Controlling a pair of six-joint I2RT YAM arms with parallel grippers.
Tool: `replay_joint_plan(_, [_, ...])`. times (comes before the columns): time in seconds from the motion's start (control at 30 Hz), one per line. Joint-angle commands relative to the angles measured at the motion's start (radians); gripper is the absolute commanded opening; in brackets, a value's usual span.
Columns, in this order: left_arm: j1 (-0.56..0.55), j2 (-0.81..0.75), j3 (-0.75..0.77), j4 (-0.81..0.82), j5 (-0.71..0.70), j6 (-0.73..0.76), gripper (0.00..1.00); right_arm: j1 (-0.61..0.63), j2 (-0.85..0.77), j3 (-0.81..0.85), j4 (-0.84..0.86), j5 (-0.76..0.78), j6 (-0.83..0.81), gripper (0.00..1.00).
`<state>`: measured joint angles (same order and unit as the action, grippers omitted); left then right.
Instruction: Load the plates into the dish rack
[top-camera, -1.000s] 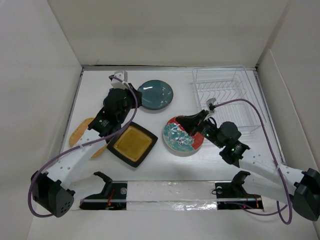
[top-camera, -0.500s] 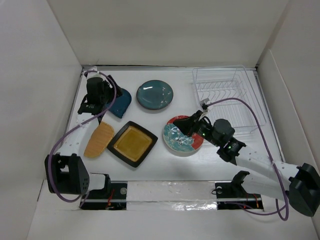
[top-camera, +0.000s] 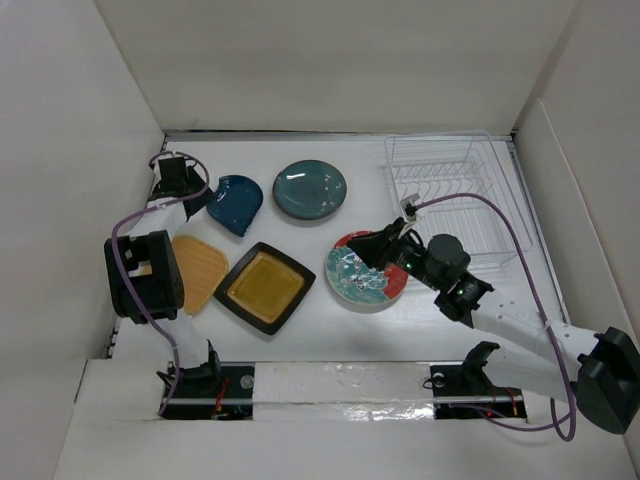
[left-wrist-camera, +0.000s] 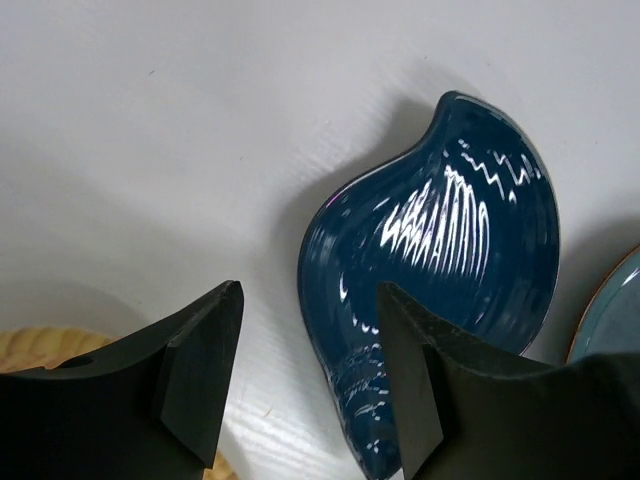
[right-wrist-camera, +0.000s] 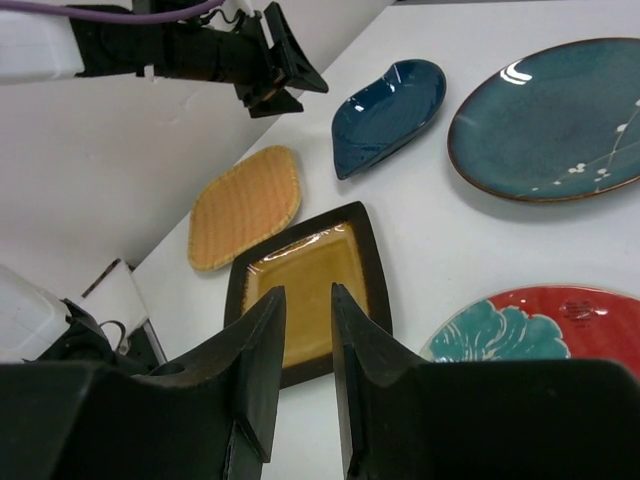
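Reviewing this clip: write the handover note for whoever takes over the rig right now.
Left gripper: open, empty, beside the dark blue plate at the table's far left.
Right gripper: jaws slightly apart, empty, high above the marbled plate.
All lying on the table: teal plate, dark blue plate, marbled plate, mustard square plate, tan-orange plate.
Dish rack: far right, no plates in it.
Done: nothing loaded.
Left: all five plates.
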<state>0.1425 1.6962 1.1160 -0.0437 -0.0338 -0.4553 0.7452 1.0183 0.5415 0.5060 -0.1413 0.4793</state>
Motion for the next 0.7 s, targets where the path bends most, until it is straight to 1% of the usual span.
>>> replay_joint_plan(0.0, [-0.009,0.039,0.090,0.011,0.009,0.029,0.53,-0.009,-0.006,0.043,0.019,-0.036,0.007,0.31])
replay_joint_plan(0.07, [-0.009,0.086,0.116,0.013,0.029,0.032,0.53,-0.009,-0.007,0.040,0.020,-0.015,0.007,0.32])
replay_joint_plan(0.1, [-0.009,0.104,0.129,0.010,0.063,0.033,0.53,-0.009,-0.007,0.038,0.016,-0.005,0.007,0.32])
replay_joint_plan(0.23, [0.000,0.186,0.179,-0.022,0.071,0.038,0.52,-0.018,-0.003,0.049,0.005,-0.024,0.007,0.32])
replay_joint_plan(0.3, [0.000,0.201,0.192,-0.031,0.043,0.043,0.51,-0.018,-0.001,0.040,0.016,-0.012,0.005,0.32])
replay_joint_plan(0.4, [0.000,0.209,0.188,-0.025,0.043,0.049,0.49,-0.018,0.014,0.052,0.003,-0.035,0.007,0.32])
replay_joint_plan(0.5, [0.000,0.227,0.194,-0.022,0.044,0.049,0.48,-0.018,0.019,0.043,0.028,-0.040,0.005,0.33])
replay_joint_plan(0.57, [0.000,0.249,0.194,-0.013,0.064,0.043,0.47,-0.018,0.035,0.049,0.014,-0.041,0.008,0.33])
replay_joint_plan(0.6, [0.000,0.256,0.192,-0.010,0.084,0.040,0.44,-0.018,0.039,0.054,0.012,-0.053,0.008,0.33])
replay_joint_plan(0.67, [0.000,0.273,0.188,-0.008,0.092,0.038,0.41,-0.018,0.039,0.055,0.023,-0.061,0.007,0.33])
